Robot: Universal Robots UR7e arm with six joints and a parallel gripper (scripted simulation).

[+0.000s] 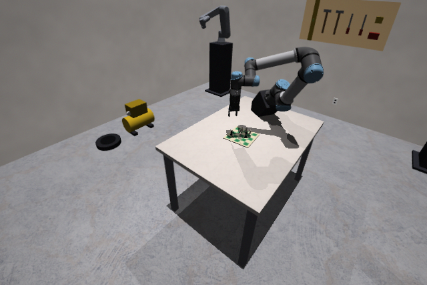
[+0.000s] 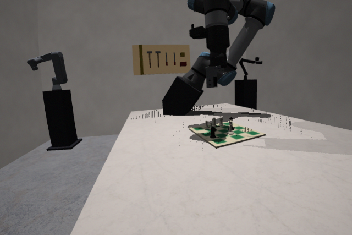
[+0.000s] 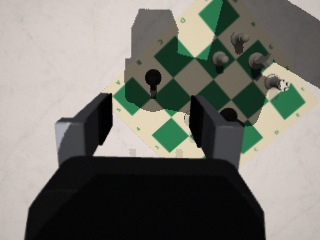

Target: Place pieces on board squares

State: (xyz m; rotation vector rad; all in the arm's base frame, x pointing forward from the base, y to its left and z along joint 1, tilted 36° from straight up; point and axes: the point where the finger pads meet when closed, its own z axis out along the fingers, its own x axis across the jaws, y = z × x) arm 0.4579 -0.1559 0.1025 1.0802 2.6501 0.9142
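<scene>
While our gripper point(image 3: 152, 122) hangs high above the board point(image 3: 172, 135) with fingers spread wide and holding nothing, its body hides the board's near edge at 6 o'clock. From the wrist we see a black piece point(image 3: 152, 78) at 12 o'clock and grey ones point(image 3: 220, 59) toward 2; their kinds are unclear. Top view point(image 1: 241, 136) blurs every piece.

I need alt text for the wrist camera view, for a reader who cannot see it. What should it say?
Seen from above, the open, empty gripper hangs over the near edge of a green and cream chessboard on a pale table. A black pawn stands on the board beyond the fingers, and several grey pieces cluster at the far right, partly in shadow.
</scene>
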